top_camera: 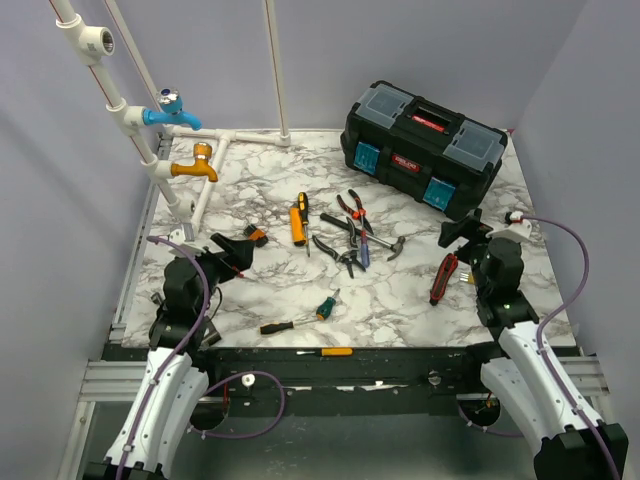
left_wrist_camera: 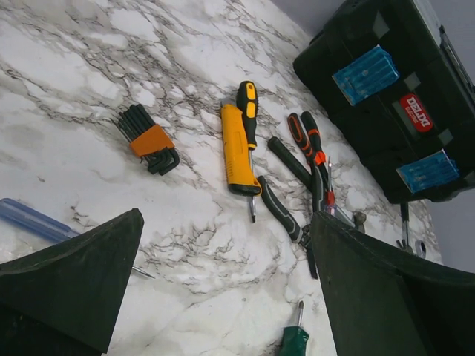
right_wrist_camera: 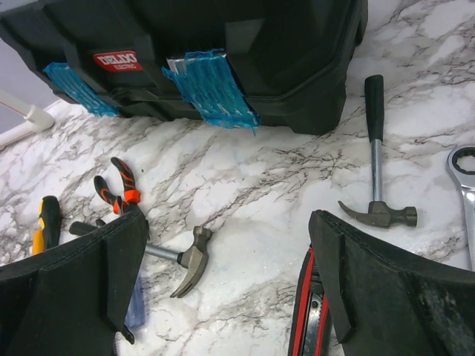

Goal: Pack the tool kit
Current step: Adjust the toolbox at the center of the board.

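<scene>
1. Tool kit. I read the toolbox [top_camera: 424, 148] at the far right corner of the marble table [top_camera: 250, 290]. Its lid is down, its red-black handle is on top, and its 2 teal latches face the arms. The hand tools lie loose on the table, outside the box.

2. Centre group. A yellow-bodied tool [left_wrist_camera: 236, 148] lies touching a black-yellow screwdriver [left_wrist_camera: 247, 119]. Red-handled pliers [left_wrist_camera: 312, 148] and a claw hammer [right_wrist_camera: 189, 259] lie just to the right of them.

3. Left gripper [left_wrist_camera: 228, 219]. I see it released, with its 2 fingers wide apart and nothing between them. It hangs above bare marble near a hex key set [left_wrist_camera: 148, 139]. A green-handled screwdriver [left_wrist_camera: 295, 341] lies toward the front edge.

4. Right gripper [right_wrist_camera: 228, 219]. It is also released and holds nothing. It sits in front of the toolbox. A red-black tool [right_wrist_camera: 308, 311] lies under its right finger. A small hammer [right_wrist_camera: 375, 156] and a wrench [right_wrist_camera: 464, 185] lie beyond that finger.
</scene>
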Controlling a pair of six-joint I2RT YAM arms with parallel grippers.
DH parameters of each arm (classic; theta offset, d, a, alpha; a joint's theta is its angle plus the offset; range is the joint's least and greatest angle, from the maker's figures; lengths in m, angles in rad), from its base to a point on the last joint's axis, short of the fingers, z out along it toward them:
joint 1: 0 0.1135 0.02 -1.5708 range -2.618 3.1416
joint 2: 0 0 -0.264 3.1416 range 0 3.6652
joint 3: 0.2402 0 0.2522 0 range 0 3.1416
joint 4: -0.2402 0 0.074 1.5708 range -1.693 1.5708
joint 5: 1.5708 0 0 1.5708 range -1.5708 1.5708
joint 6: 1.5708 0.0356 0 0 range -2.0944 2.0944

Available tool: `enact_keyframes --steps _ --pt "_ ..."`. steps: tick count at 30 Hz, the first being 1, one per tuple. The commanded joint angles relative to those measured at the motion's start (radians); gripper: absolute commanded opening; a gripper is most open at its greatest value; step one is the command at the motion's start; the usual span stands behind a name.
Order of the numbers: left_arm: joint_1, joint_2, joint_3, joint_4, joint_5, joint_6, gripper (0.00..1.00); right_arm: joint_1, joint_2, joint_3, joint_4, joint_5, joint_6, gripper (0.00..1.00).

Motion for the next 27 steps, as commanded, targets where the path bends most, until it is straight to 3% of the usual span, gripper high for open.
enact_keyframes --steps 1,4,6,12,21,27 --pt "0.002 0.016 0.013 0.077 0.157 0.004 0.99 0.002 -0.027 0.031 0.045 -0.052 -0.046 1.00" --pt "-0.010 0.089 -0.019 0.230 0.297 -0.033 0.99 0.003 0.048 0.125 0.071 -0.065 -0.002 1.00" --pt "-0.060 0.157 -0.012 0.257 0.258 -0.074 0.99 0.002 0.149 0.235 0.064 -0.092 -0.006 1.00" --pt "-0.277 0.339 0.103 0.310 0.117 -0.016 0.98 -0.024 0.491 0.653 -0.079 -0.119 -0.095 1.00" --pt "-0.343 0.659 0.237 0.524 0.178 -0.011 0.98 -0.251 0.872 1.027 -0.092 -0.389 -0.005 1.00" --pt "-0.351 0.694 0.280 0.505 0.197 0.019 0.98 -0.375 1.143 1.298 -0.168 -0.508 -0.005 1.00"
